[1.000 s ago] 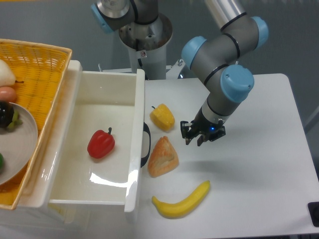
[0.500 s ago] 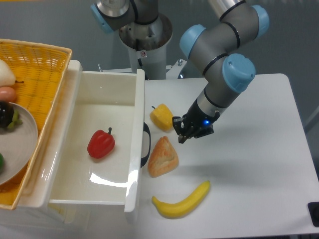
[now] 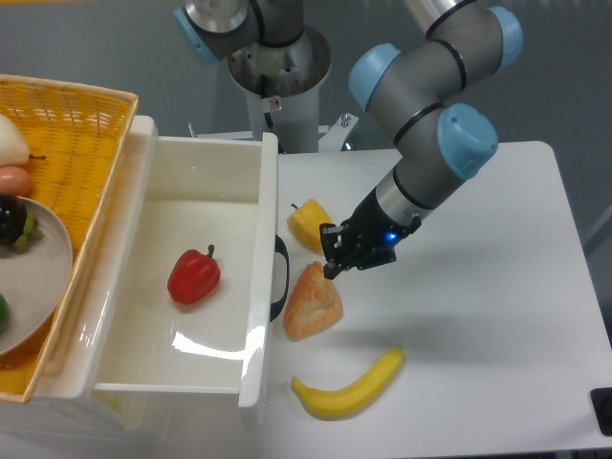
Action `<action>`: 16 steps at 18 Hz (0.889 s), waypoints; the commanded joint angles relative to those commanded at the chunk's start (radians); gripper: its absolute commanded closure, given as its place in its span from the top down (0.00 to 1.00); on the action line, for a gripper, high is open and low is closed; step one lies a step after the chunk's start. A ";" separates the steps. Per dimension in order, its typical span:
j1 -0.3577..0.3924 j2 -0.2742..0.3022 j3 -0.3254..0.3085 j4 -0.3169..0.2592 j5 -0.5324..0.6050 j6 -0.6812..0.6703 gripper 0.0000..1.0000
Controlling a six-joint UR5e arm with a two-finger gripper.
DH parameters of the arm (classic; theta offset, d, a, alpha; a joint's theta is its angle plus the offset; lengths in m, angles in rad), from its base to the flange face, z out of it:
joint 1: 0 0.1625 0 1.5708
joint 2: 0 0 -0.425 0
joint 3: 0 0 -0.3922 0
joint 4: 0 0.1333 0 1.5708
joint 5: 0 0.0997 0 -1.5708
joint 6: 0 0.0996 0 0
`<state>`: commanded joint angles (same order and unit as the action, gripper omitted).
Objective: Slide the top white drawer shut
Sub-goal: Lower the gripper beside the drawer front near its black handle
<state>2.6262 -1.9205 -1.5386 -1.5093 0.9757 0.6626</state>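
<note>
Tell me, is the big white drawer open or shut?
Open. The top white drawer sticks out, and you can see a red pepper lying inside.

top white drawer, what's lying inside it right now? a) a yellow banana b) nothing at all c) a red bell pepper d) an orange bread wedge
c: the large glossy white plastic drawer stands pulled open, and the only thing on its floor is a red bell pepper; the yellow banana and the orange wedge of bread lie outside it on the white table.
</note>
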 joint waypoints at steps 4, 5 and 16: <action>-0.012 -0.012 0.006 -0.006 -0.022 0.009 0.03; -0.015 -0.015 0.011 -0.008 -0.028 0.011 0.03; -0.017 -0.026 0.037 -0.068 -0.045 0.054 0.02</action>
<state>2.6093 -1.9466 -1.5018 -1.5769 0.9311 0.7164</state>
